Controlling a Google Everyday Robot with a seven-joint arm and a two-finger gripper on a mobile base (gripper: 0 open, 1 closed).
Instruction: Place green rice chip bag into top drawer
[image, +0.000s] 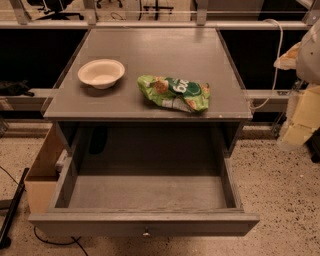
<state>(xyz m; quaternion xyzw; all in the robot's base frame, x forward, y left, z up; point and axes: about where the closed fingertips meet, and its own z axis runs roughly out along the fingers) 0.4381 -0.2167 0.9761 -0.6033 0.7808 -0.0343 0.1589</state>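
My tool is in view at the right edge; it is open. The green rice chip bag (175, 93) lies on the table (150, 45) beside 1 bowl (101, 73); the top drawer (145, 225) is open.

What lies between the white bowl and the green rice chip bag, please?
Bare tabletop separates the white bowl from the green rice chip bag in the camera view; the hand is at the right edge.

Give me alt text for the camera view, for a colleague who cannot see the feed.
A crumpled bright-green foil snack bag lies on the grey table top, right of a white bowl, not yet in the wide grey wooden drawer that stands pulled open below with nothing in it. The gripper is partly in view at the right edge.
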